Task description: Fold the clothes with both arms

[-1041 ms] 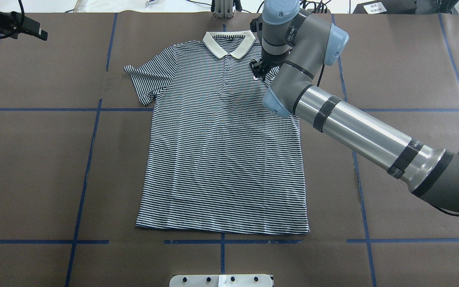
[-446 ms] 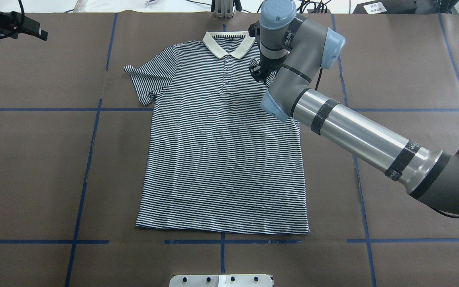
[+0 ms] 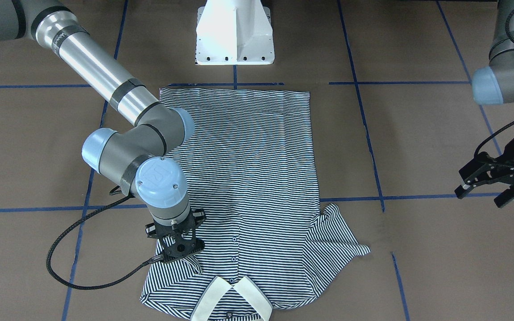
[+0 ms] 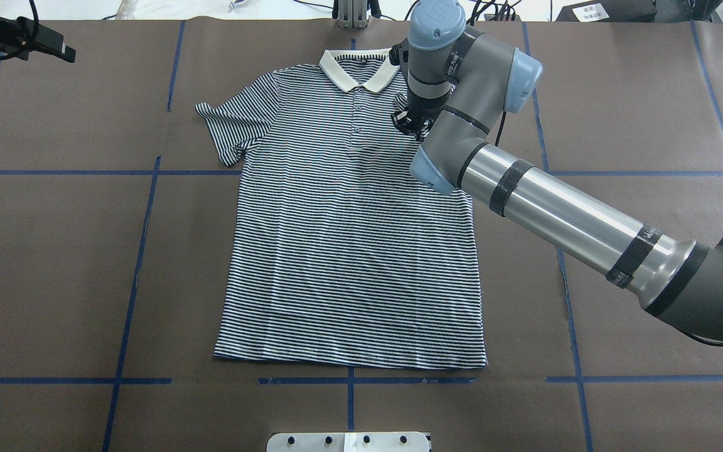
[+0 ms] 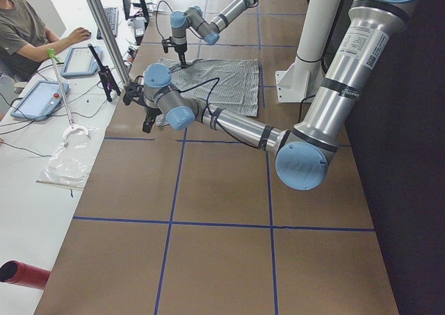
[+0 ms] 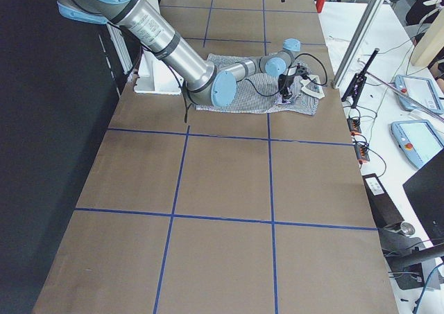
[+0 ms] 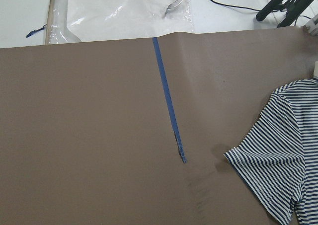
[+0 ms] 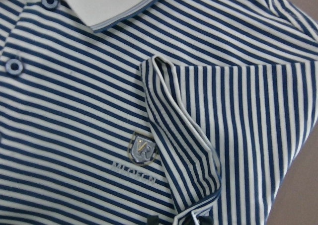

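Right wrist-mounted view: right tool [image 3: 180,252] is closing around folded sleeve of polo shirt [image 8: 74,111].

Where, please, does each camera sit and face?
Front-facing: across the table, facing pedestal; right arm, left arm.
Overhead: above the table, down on polo shirt; right arm.
Exterior left: table's end; left arm nearest.
Exterior right: opposite end; right arm nearest.
Left wrist: sleeve, blue tape; no arm.
Right wrist: chest patch close-up; no arm.
Wrists share the polo shirt.
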`<action>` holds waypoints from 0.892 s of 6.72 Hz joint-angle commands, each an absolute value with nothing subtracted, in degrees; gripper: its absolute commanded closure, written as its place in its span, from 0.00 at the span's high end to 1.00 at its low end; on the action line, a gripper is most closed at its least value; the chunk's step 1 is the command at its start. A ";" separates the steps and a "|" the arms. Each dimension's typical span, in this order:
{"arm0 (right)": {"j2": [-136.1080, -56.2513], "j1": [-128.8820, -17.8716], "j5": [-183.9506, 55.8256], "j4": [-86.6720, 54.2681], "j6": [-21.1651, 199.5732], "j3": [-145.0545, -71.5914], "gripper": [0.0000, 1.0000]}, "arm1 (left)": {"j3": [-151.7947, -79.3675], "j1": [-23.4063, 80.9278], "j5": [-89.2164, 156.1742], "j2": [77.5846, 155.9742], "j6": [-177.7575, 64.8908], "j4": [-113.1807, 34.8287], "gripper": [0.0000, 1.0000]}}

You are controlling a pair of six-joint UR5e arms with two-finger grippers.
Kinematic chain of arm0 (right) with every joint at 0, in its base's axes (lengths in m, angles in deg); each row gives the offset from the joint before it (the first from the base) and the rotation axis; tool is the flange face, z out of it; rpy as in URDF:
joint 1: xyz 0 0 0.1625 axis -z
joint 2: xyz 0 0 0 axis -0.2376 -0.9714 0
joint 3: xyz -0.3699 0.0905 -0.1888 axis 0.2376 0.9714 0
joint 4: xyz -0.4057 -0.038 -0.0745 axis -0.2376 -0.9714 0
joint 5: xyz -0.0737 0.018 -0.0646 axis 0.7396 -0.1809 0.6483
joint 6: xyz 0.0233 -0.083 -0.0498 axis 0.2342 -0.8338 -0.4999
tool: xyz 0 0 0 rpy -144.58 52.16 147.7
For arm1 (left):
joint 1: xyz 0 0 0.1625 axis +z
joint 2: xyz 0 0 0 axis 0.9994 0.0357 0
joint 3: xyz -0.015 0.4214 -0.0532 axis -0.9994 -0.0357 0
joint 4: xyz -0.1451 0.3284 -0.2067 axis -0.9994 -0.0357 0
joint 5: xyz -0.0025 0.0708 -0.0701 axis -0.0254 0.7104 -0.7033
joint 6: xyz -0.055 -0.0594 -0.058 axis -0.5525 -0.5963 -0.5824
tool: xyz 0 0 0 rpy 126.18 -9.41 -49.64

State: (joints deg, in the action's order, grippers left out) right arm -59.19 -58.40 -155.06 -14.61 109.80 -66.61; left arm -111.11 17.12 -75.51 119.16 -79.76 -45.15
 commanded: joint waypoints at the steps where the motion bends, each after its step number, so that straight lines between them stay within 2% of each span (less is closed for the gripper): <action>1: -60.03 -57.87 -158.70 -14.60 109.97 -68.40 0.42 | -111.53 17.12 -75.51 119.16 -80.37 -45.15 1.00; 3: -63.18 -57.00 -161.97 -14.60 110.23 -73.75 0.44 | -111.54 17.12 -75.51 119.16 -80.37 -45.15 1.00; 4: -64.76 -56.29 -163.63 -14.78 110.32 -76.21 0.55 | -111.62 17.12 -75.51 119.24 -80.46 -45.15 1.00; 5: -66.00 -56.11 -164.78 -15.04 110.32 -78.76 0.93 | -111.62 17.12 -75.51 119.25 -80.38 -45.15 1.00; 6: -65.40 -56.20 -165.14 -16.61 110.49 -79.65 1.00 | -111.62 17.20 -75.51 119.42 -81.16 -45.15 1.00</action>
State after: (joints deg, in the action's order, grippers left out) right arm -65.26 -56.28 -164.27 -15.28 110.35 -77.80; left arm -111.61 17.14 -75.51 119.29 -80.57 -45.15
